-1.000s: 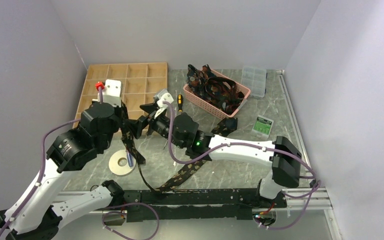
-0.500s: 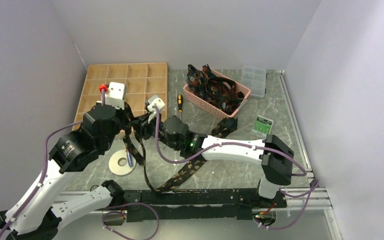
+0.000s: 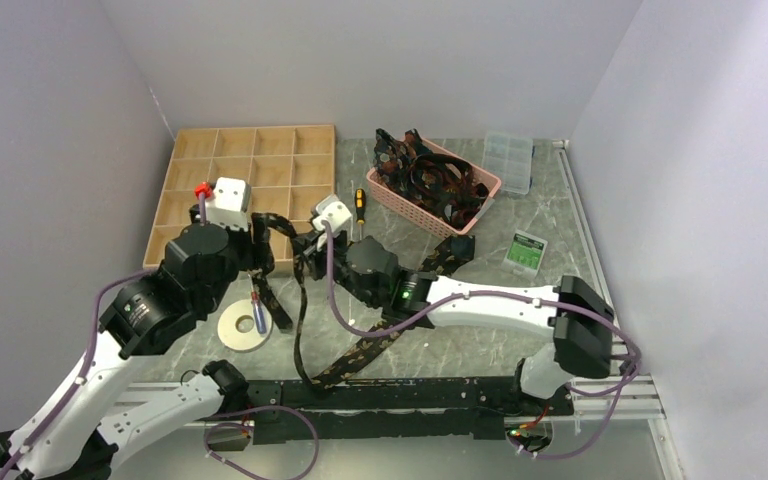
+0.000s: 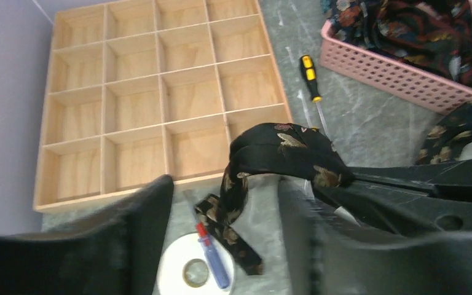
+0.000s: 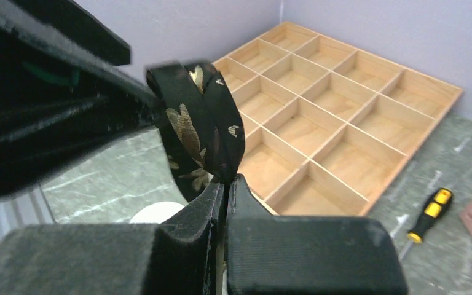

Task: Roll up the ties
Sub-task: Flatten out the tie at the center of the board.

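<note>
**Top view.** The right gripper (image 3: 305,252) is clamped on one tie (image 3: 368,347), holding a loop of it above the table (image 3: 440,350). The left gripper (image 3: 260,238) faces it just beside that loop. One strand hangs down to the near edge, then lies across the table towards the pink basket (image 3: 410,212). The short end drapes beside the tape roll (image 3: 230,332). Judgement: the loop is held aloft as the start of a roll, and the long tail is left slack so it can feed in.

**Left wrist view.** The left fingers (image 4: 141,221) stand apart. The short strand hangs between them and nothing is pinched, so this pincer is open. It appears placed to take a fresh hold lower down.

**Right wrist view.** The right pads (image 5: 246,196) are pressed together on the fold of the tie, which arches up and over them. This is the only grip carrying the fabric.

**Count.**
- One tie is in work.
- A heap of ties (image 3: 430,180) lies in the basket, too tangled to number with confidence.
- There is one wooden tray (image 3: 260,150) with sixteen compartments, none of them holding a tie.
- There are two screwdrivers (image 3: 360,205), one tape roll, one clear box (image 3: 508,160) and one green card (image 3: 527,250).
</note>
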